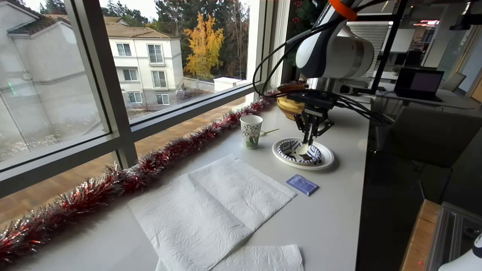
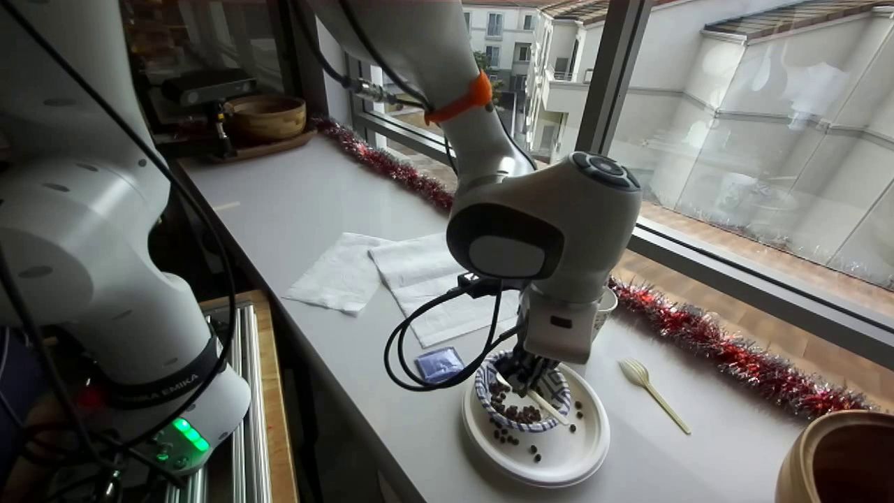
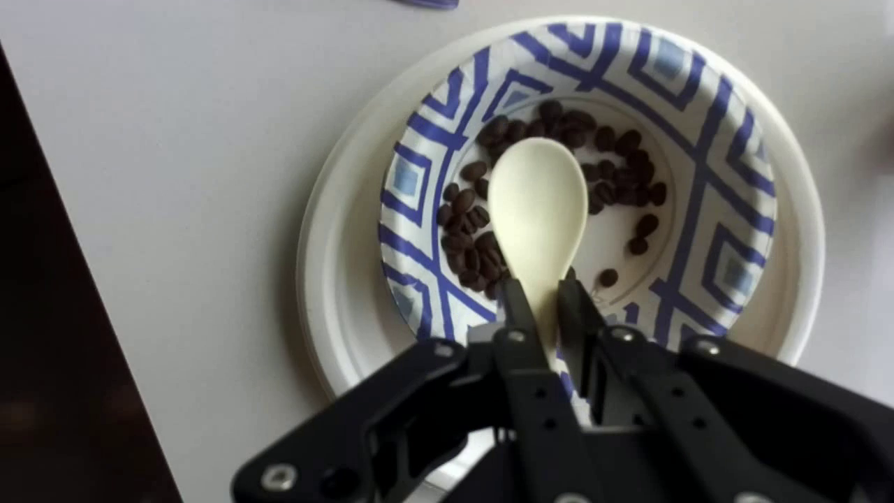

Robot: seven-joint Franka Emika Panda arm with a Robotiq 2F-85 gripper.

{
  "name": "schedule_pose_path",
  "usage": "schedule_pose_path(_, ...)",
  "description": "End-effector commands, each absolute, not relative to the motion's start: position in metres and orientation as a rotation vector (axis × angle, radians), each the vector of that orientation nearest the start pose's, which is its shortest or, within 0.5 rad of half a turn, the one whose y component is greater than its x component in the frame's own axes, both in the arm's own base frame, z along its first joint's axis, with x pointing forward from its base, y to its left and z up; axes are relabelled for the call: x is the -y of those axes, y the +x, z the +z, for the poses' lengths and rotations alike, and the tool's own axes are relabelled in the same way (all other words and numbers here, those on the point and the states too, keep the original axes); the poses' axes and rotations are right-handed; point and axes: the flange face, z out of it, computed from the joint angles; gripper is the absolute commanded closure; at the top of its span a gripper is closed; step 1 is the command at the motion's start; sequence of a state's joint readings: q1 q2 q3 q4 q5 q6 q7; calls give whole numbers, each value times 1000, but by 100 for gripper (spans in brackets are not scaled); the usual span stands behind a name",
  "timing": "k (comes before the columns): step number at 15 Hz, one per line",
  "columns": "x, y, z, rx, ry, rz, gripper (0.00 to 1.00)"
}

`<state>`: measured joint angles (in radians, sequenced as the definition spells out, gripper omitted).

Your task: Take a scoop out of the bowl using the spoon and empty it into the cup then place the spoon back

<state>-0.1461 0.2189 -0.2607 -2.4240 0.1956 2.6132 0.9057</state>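
The bowl (image 3: pixel 705 168) is a white dish with a blue-black pattern. It holds dark coffee beans and sits on a white plate; it shows in both exterior views (image 1: pixel 288 146) (image 2: pixel 561 392). My gripper (image 3: pixel 539 292) is over the bowl, its fingers closed on the neck of the pale spoon (image 3: pixel 538 202). The spoon's scoop is above the beans and carries none that I can see. Its handle extends past the gripper in an exterior view (image 2: pixel 548 407). The small white cup (image 1: pixel 250 131) stands upright near the window side; the arm mostly hides it in an exterior view (image 2: pixel 607 306).
The white plate (image 2: pixel 583 454) under the bowl has several loose beans. A pale fork (image 2: pixel 653 393) lies near the cup. A golden-brown bowl (image 1: pixel 289 109), a blue packet (image 1: pixel 302 184), paper towels (image 1: pixel 214 207) and a tinsel garland (image 1: pixel 162 158) are on the table. The table edge is nearby.
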Motion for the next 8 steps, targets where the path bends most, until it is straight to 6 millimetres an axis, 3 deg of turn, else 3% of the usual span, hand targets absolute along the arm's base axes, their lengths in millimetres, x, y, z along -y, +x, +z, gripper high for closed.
schedule_pose_path(1,217,455,215,-2239,-2257,-39,96)
schedule_pose_path(8,208,477,211,-2378,-2197,-164,96)
